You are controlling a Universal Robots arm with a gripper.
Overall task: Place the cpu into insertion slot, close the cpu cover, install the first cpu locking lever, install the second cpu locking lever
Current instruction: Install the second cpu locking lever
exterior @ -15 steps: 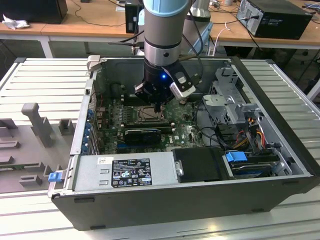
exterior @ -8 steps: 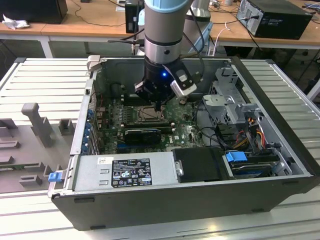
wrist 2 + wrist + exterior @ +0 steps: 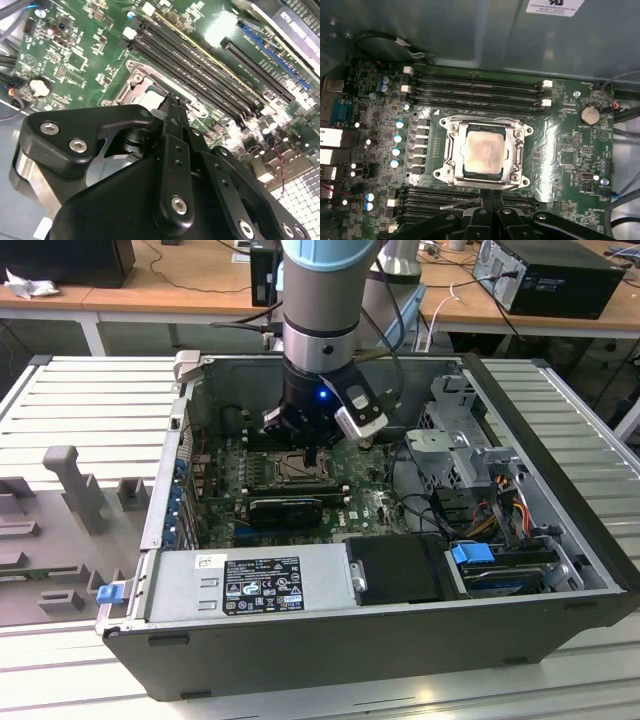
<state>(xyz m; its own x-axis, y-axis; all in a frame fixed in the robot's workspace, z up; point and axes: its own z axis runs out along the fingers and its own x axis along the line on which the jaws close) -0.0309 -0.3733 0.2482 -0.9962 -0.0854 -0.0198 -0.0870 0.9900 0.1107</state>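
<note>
We see the gripper (image 3: 487, 196) low inside the open computer case (image 3: 560, 540), fingers pressed together with nothing between them, tips right at the edge of the insertion slot (image 3: 485, 152). In the second wrist view the closed fingertips (image 3: 172, 102) sit just at the socket's rim. Our read: they are bunched like this to push or hook something thin at that edge, likely a locking lever (image 3: 462, 204), a thin wire lying just beside the tips.

The cpu (image 3: 482, 150) lies flat in the slot, silvery top showing. The cpu cover (image 3: 517, 147) looks folded down around it, chip showing through its window; we cannot tell if it is latched.

Around it: memory slots (image 3: 475, 87) run along both sides of the socket, a coin battery (image 3: 588, 115) sits well apart, and blue capacitors (image 3: 397, 145) line up on the other side. In the exterior view a black card (image 3: 290, 508) lies near the socket, with the power supply (image 3: 250, 585) and cable bundles (image 3: 480, 500) crowding the case, so the arm has little side room.
</note>
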